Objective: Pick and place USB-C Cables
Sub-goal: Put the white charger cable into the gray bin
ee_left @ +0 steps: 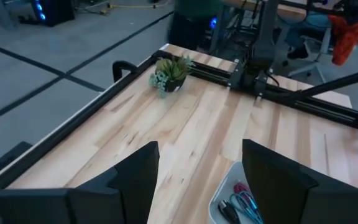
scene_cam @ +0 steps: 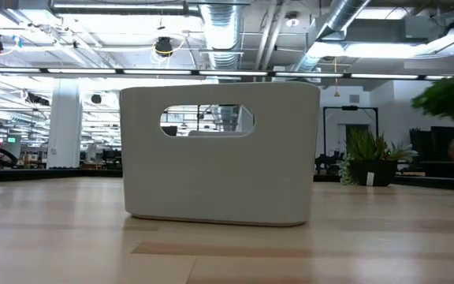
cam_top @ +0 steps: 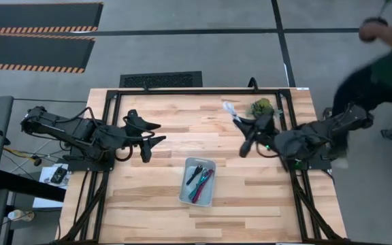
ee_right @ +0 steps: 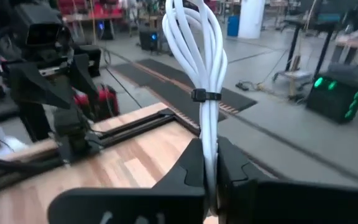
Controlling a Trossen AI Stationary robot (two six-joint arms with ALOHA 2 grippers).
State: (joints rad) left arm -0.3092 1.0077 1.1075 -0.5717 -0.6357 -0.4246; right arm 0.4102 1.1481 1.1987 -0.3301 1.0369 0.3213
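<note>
The right gripper (ee_right: 211, 180) is pinching the bundled white cable (ee_right: 199, 68) near the desk's far edge; its loops are sticking up, so it may slip before reaching the tray (cam_top: 182, 194).

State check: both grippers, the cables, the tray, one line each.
Left gripper: open, empty, above the table.
Right gripper: shut on white cable.
White cable: coiled, tied, lifted.
Tray: upright, holds the other cables.
</note>
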